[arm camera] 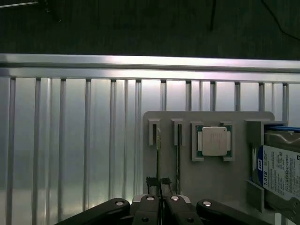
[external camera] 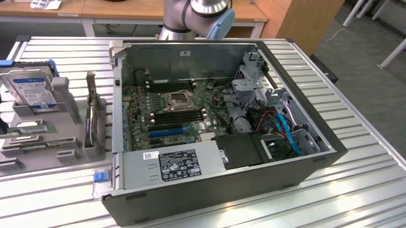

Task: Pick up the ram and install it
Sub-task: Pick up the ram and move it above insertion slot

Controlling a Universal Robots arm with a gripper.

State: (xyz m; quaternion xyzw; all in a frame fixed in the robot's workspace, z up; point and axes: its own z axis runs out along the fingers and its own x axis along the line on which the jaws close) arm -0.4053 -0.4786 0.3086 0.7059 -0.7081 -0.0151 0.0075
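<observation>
wrist view: one ram [arm camera: 158,154], one processor [arm camera: 214,141]

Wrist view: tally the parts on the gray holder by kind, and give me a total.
Upright board: 1
Processor: 1
Hard drive: 1
Total: 3

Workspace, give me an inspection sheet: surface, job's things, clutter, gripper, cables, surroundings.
Surface: slatted aluminium table, bearing an open black computer case.
Job's things: green ram stick in the gripper above the grey holder tray, not installed.
Clutter: square silver processor chip, blue-labelled hard drive, dark expansion card, all in the tray.
Gripper: black gripper shut, holding the ram stick, above the tray.
Cables: blue and red cables inside the case.
Surroundings: wooden desks behind.
</observation>
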